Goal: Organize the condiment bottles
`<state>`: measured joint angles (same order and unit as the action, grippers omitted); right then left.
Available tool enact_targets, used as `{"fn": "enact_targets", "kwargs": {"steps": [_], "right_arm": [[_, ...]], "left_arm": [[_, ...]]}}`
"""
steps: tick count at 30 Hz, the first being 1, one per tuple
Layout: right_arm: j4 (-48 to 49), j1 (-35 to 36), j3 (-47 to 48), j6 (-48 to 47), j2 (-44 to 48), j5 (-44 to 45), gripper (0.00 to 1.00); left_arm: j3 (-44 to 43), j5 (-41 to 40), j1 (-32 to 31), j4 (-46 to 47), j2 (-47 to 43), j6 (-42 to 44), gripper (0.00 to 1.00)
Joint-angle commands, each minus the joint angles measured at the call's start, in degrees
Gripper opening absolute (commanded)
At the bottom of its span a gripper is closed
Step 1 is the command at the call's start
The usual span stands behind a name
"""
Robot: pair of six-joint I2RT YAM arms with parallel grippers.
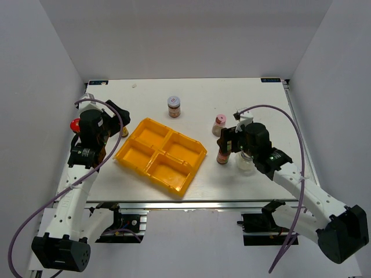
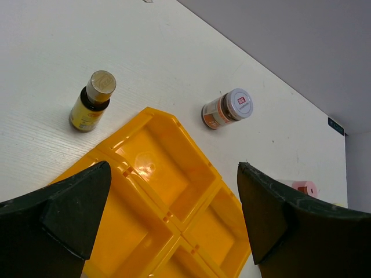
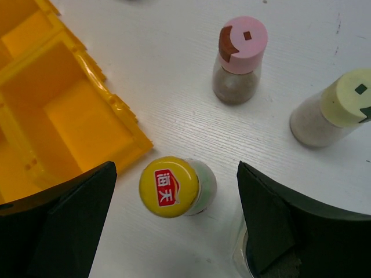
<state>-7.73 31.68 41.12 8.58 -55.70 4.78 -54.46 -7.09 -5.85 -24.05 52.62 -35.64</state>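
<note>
While the left gripper (image 2: 174, 167) hangs wide open and empty above the tray (image 2: 152, 134), the right gripper (image 3: 175, 169), equally open and empty, hangs above a yellow-capped bottle (image 3: 169, 186) standing just beside the tray.

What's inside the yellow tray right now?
Nothing: from above, the yellow tray shows all four compartments bare. In the left wrist view, the left pincer covers part of it.
</note>
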Motion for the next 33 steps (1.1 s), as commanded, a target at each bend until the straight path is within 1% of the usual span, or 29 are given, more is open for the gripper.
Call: {"fn": "enact_targets", "kwargs": {"steps": [1,5,8,9,10,11,13,14,16,17,19,20,23,26,28,29,33], "right_arm": [[5.52,0.57,-0.96,-0.06,-1.60,4.54,0.89],[7.11,1.36,-1.75,0.30,-3.62,6.29,0.84],[9.22,2.15,-2.45,0.30,-4.59,9.54,0.73],[9.48,2.42,-2.89,0.39,-4.68,10.07,0.65],[10.27,2.59,-3.15,0.30,-4.77,10.43,0.58],[10.62,2.94,-3.33,0.21,-4.77,10.60,0.49],[11.50,3.65,-3.59,-0.23,-4.33,10.87,0.40],[11.68,3.91,-3.51,-0.32,-4.15,11.04,0.33],[11.68,4.26,-2.63,-0.75,-3.71,11.31,0.26],[11.77,4.79,-2.19,-1.02,-3.19,11.31,0.20],[11.86,5.49,-0.09,-2.42,-2.83,11.05,0.16],[11.60,6.28,1.05,-3.04,-2.83,10.96,0.12],[10.98,8.30,6.32,-5.67,-3.36,10.96,0.05],[11.24,10.41,11.07,-8.13,-4.06,10.43,0.01],[12.03,11.99,13.27,-8.32,-5.11,8.86,0.00],[12.12,12.61,15.54,-10.23,-5.47,8.41,0.00],[12.29,15.86,20.57,-12.09,-8.71,6.13,0.00]], "left_arm": [[0.49,-1.52,0.13,-0.38,-0.33,-0.31,0.98],[0.32,-1.96,0.13,-0.73,0.03,-0.31,0.98],[0.49,-2.40,0.13,-0.82,-0.15,-0.40,0.98],[0.58,-2.57,0.13,-0.82,-0.15,-0.48,0.98],[0.58,-2.84,0.13,-0.82,-0.15,-0.49,0.98],[0.58,-2.93,0.13,-0.82,-0.15,-0.49,0.98],[0.58,-3.28,0.13,-0.91,-0.15,-0.40,0.98],[0.58,-3.37,0.13,-0.82,-0.15,-0.40,0.98],[0.58,-3.72,0.13,-0.91,-0.06,-0.49,0.98],[0.58,-4.15,0.13,-0.82,0.03,-0.57,0.98],[0.49,-4.60,0.13,-1.08,0.03,-0.57,0.98],[0.40,-5.29,0.13,-1.17,0.03,-0.57,0.98],[0.32,-6.35,0.13,-1.78,0.11,-0.66,0.98],[0.32,-7.76,0.13,-2.22,0.20,-0.66,0.98],[0.32,-8.29,0.13,-2.40,0.11,-0.66,0.98],[0.23,-8.38,0.13,-2.40,0.11,-0.66,0.98],[0.14,-8.90,0.13,-2.40,0.38,-0.49,0.98]]}}
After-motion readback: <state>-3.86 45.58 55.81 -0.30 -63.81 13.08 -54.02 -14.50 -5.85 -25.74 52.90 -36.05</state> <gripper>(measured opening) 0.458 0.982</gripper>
